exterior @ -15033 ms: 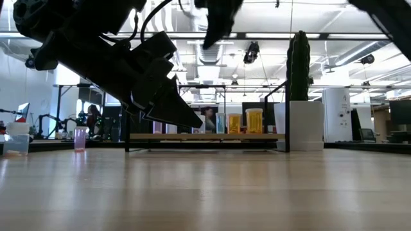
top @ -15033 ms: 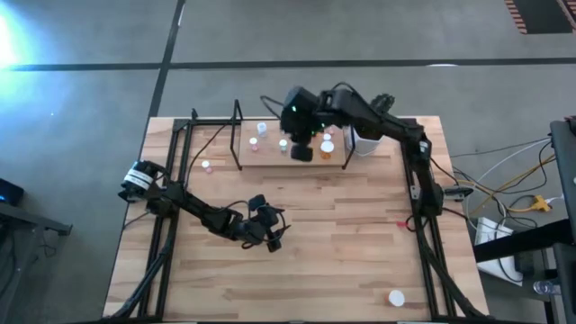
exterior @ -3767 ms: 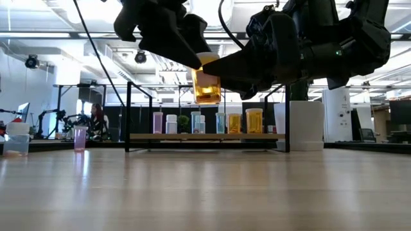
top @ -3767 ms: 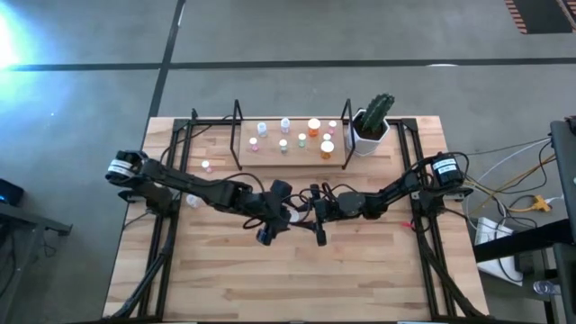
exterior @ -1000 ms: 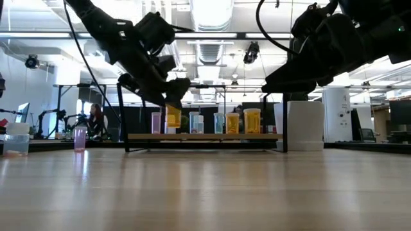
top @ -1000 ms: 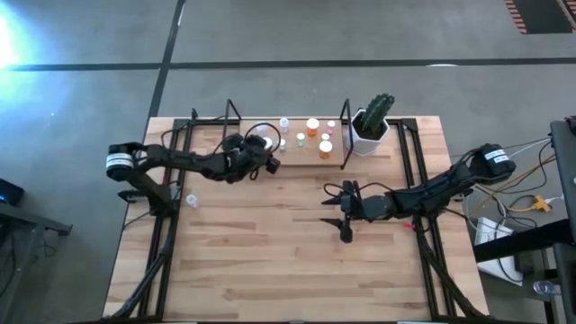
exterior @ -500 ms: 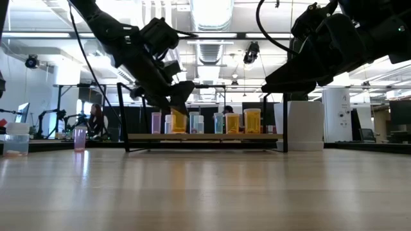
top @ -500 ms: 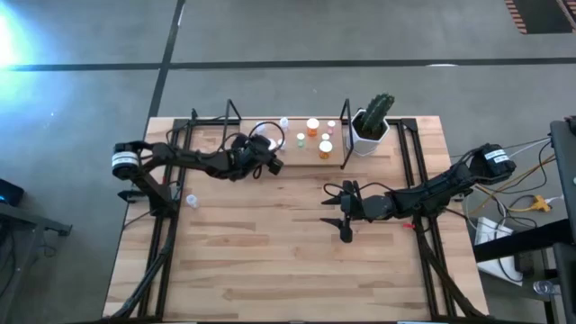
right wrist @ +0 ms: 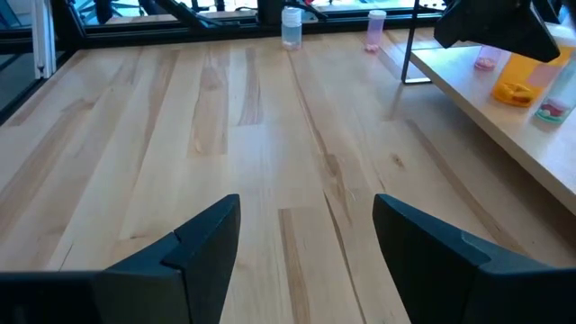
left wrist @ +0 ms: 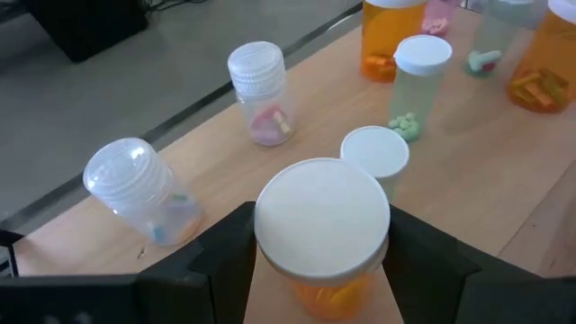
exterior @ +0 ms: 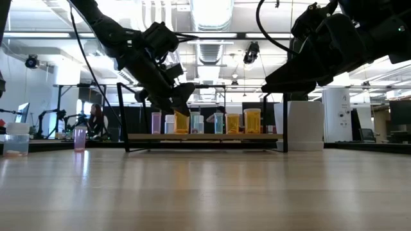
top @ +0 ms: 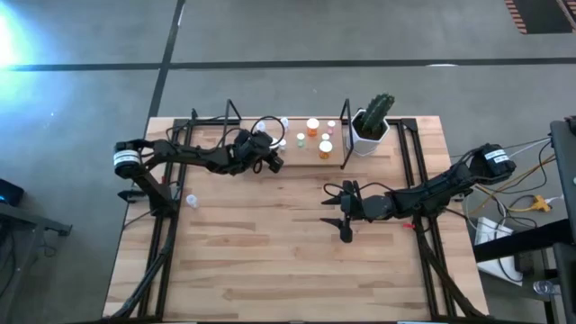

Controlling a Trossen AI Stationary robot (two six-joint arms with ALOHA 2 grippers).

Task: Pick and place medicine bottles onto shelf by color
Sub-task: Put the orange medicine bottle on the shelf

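Observation:
An orange medicine bottle (left wrist: 322, 225) with a white cap sits between the fingers of my left gripper (top: 268, 153), over the left part of the shelf (top: 301, 162). In the low view this bottle (exterior: 182, 122) hangs just above the board; I cannot tell whether its base touches. Other bottles stand upright on the board: pink (left wrist: 259, 90), green (left wrist: 416, 81), orange (top: 313, 126). My right gripper (top: 340, 216) hovers open over the table's middle right, nothing between its fingers (right wrist: 306, 243). My left gripper pinches the orange bottle between its two fingers, on the body's sides just under the white cap (left wrist: 306, 292). The fingers (left wrist: 225, 261) come slanting down from the table's left. The bottle stays nearly upright, cap up, low over the shelf board.
A white pot with a cactus (top: 371, 121) stands just right of the shelf. A clear bottle (top: 191, 200) and a pink one (exterior: 79, 138) stand loose on the table's left part. Black rails (top: 171, 180) run along both sides. Bare wood lies near the front.
My left gripper has taken hold of the orange bottle and carried it to the shelf, still shut on it. The right arm has moved away from the shelf and down, and opened its gripper.

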